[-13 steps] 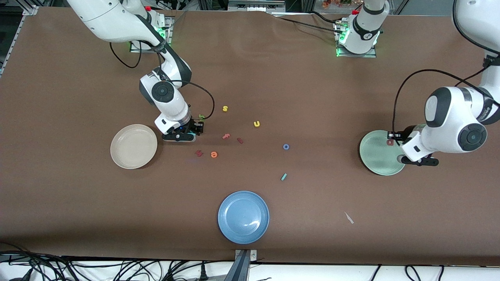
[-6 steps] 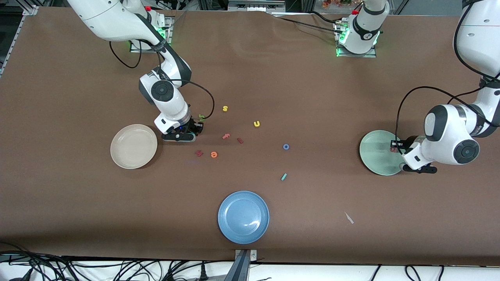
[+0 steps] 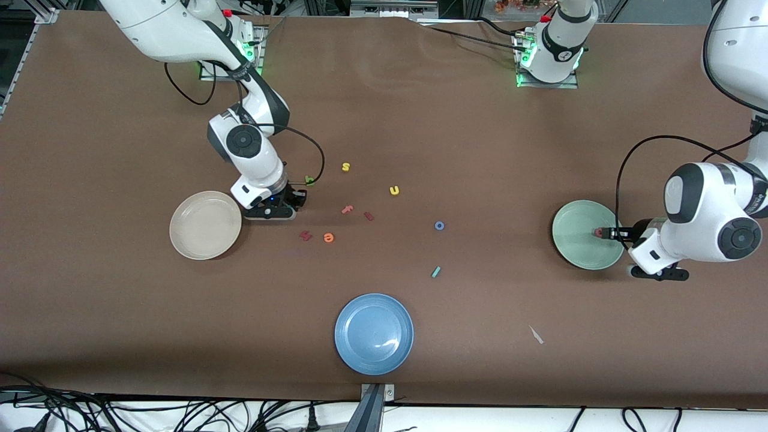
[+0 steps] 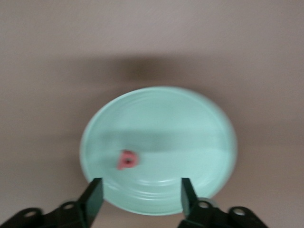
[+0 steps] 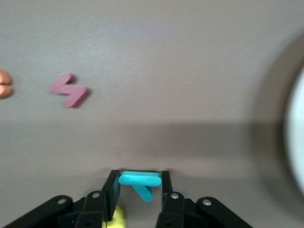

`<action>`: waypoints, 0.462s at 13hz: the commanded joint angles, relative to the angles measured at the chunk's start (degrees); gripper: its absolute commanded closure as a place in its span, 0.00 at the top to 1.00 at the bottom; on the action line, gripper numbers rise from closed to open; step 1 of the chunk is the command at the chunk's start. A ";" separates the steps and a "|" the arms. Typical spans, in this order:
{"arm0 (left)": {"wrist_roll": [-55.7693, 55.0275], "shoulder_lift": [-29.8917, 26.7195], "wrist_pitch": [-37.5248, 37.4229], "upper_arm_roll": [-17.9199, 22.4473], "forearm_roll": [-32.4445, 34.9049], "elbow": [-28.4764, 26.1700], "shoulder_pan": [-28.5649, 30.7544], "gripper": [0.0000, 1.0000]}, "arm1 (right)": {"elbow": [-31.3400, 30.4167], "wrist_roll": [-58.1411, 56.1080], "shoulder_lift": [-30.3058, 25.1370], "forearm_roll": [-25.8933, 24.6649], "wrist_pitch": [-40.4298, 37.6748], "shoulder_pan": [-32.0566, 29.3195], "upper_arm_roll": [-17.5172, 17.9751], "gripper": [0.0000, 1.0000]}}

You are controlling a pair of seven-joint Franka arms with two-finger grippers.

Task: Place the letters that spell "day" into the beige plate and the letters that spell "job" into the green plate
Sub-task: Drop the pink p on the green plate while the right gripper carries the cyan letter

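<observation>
- The right gripper (image 3: 293, 201) is low over the table at mid-height in the front view, just beside the beige plate (image 3: 205, 225). The right wrist view shows its fingers clamped on the teal "y" (image 5: 137, 183), gripping the flat top stroke from both ends.
- A yellow letter (image 5: 118, 218) peeks out just beside that gripper's finger. The green letter (image 3: 309, 179) lies on the table close by, slightly higher in the frame.
- The beige plate has nothing in it yet.
- The left gripper (image 3: 605, 233) hangs over the edge of the green plate (image 3: 576, 252). Its fingers (image 4: 95, 192) stand apart and hold nothing.
- The salmon letter (image 4: 127, 159) lies flat inside the green plate.
- The blue ring (image 3: 439, 225) and the teal bar (image 3: 436, 272) are on the bare table near the centre of the frame, the bar lower down. Both are well apart from the green plate.
- The yellow "s" (image 3: 345, 167), yellow "u" (image 3: 394, 190), orange letter (image 3: 328, 237) and two dark red letters (image 3: 306, 236) are scattered mid-frame. The blue plate (image 3: 374, 333) sits at lower centre.
- The letters look tiny, light, stiff and thin, so they would probably skid or twist if nudged.
- My guess is that pinching across a straight stroke suits them best: across the width of the bar, and across the outside of the ring.
- The "y" is gripped only by its top stroke, so it could swivel in the fingers. A slow carry and a low release over the beige plate seems wise.
</observation>
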 commanded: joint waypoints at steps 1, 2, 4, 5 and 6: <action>-12.08 -0.20 -3.18 0.38 -6.07 4.37 -5.60 1.00 | -0.76 -6.02 -4.16 -0.65 -3.59 -3.26 0.24 0.27; -17.87 -0.20 -3.09 0.29 -7.04 4.98 -8.15 1.00 | -0.76 -9.09 -5.13 -0.56 -4.82 -4.84 0.24 0.27; -26.86 -0.11 -3.00 0.38 -7.32 5.69 -13.77 1.00 | -0.76 -17.16 -7.06 -0.39 -6.75 -8.70 0.33 0.27; -28.55 -0.11 -3.00 0.29 -7.84 5.43 -16.23 1.00 | -0.76 -21.03 -7.85 -0.13 -7.46 -10.29 0.33 0.28; -28.91 0.15 -2.31 0.38 -10.11 4.99 -18.87 0.98 | -0.67 -24.81 -8.56 -0.12 -7.90 -11.87 0.33 0.28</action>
